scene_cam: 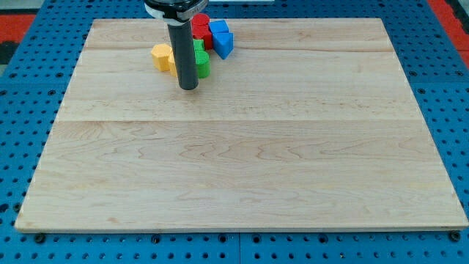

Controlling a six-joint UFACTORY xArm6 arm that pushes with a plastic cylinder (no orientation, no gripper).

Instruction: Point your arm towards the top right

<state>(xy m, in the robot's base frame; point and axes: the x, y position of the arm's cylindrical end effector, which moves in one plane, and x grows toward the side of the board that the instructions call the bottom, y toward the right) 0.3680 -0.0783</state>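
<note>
Tip [189, 88], a bare rod with no claw to open or close, rests just below the green block [200, 61]; heading top-right risks scattering the red [200, 27] and blue [221, 38] blocks.

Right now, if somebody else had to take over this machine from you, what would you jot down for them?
My tip rests on the wooden board, near the view's top, left of centre.
The blocks sit bunched just behind my rod: yellow block to its left, green block right beside it, red block and two blue blocks further toward the top. I cannot tell if the rod touches any.
Done: nothing I can show.
Left: move the tip across to the board's top right corner. I'd probably pass below the blocks.
</note>
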